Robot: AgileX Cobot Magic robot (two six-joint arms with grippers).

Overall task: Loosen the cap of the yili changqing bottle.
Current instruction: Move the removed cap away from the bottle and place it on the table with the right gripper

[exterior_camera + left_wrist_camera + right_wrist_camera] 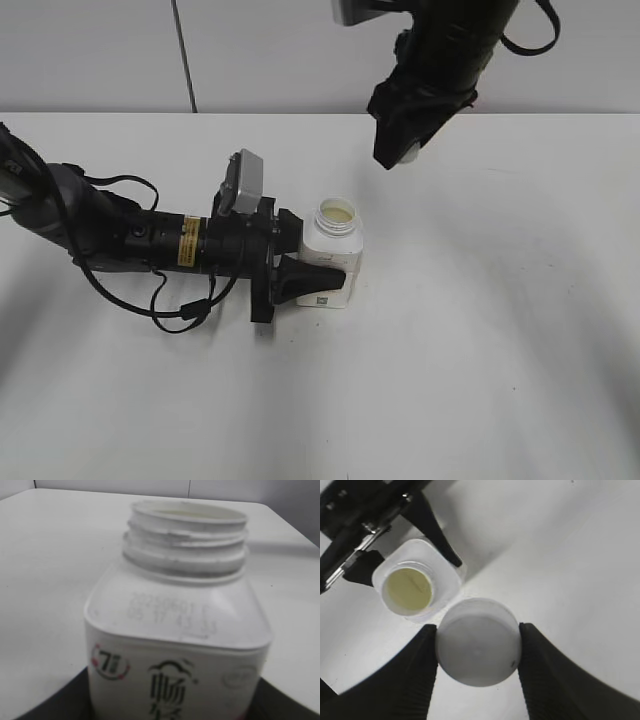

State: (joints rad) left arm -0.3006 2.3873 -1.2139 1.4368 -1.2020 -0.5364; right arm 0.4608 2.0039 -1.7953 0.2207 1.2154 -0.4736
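Note:
The yili changqing bottle [330, 255] stands upright on the white table, its wide threaded neck open and pale liquid showing inside. My left gripper [312, 270] is shut on the bottle's body; in the left wrist view the bottle [175, 630] fills the frame with dark fingers at both lower corners. My right gripper [400, 152] hangs high above and to the right of the bottle, shut on the white cap [479, 641], held between its two black fingers. In the right wrist view the open bottle [412, 587] lies below to the upper left.
The white table [480, 330] spreads around the bottle. The left arm [120, 235] with its cables lies low across the table's left side. A pale wall stands behind.

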